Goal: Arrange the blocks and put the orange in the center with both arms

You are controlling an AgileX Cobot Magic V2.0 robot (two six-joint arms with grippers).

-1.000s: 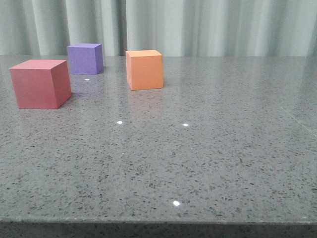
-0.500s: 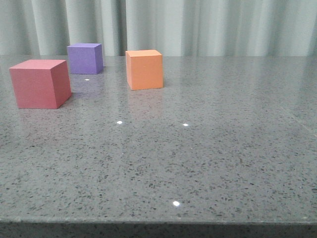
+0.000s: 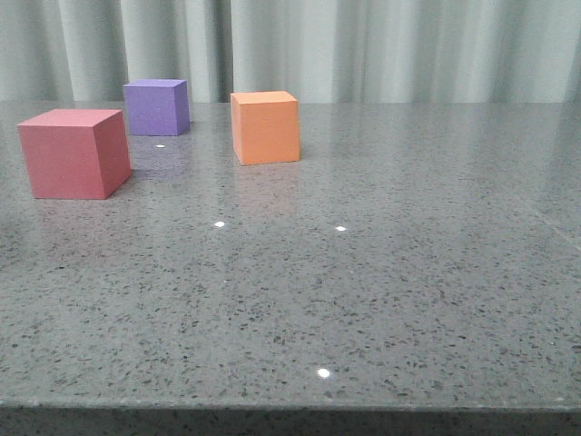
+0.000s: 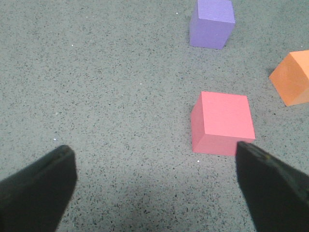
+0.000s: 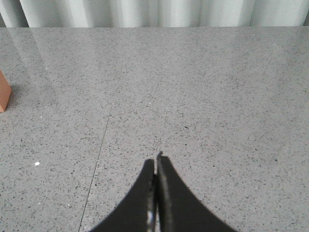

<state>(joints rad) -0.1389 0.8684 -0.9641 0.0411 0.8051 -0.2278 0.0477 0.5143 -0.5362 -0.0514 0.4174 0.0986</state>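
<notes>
The pinkish red cube [image 3: 73, 153] sits at the left of the table, the purple cube [image 3: 156, 106] behind it, and the orange cube [image 3: 265, 127] to their right. No gripper shows in the front view. In the left wrist view my left gripper [image 4: 155, 159] is open wide and empty above the table. The red cube [image 4: 222, 123] lies just beyond its one fingertip [image 4: 251, 154], with the purple cube [image 4: 212, 23] and orange cube [image 4: 293, 77] farther off. My right gripper [image 5: 156, 162] is shut and empty over bare table; an edge of the orange cube [image 5: 4, 92] shows.
The grey speckled tabletop [image 3: 363, 272] stretches to the right and front of the cubes. A pale curtain [image 3: 381, 45] hangs behind the table. The table's front edge [image 3: 290, 409] runs along the bottom of the front view.
</notes>
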